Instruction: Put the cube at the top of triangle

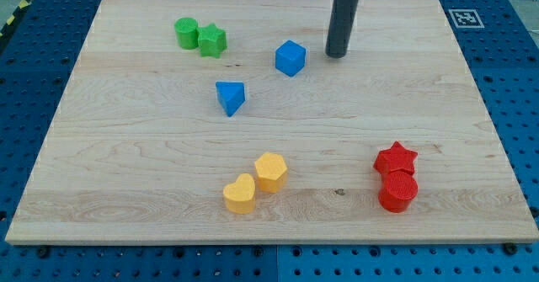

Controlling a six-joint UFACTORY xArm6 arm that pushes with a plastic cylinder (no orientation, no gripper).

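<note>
The rod's upper end is cut off by the view's top; my tip point(336, 55) is positioned just right of the blue cube point(290, 58), nothing held. The blue triangle point(230, 97) is located below-left.

**Even, bright light and a sharp picture**

Soft overhead light falls evenly on the wooden board point(269, 147), with no glare on it. The blocks cast only short, faint shadows close to their bases. The dark rod point(342, 25) shows a pale sheen along its side. Focus holds from edge to edge, with no visible blur or bending.
</note>
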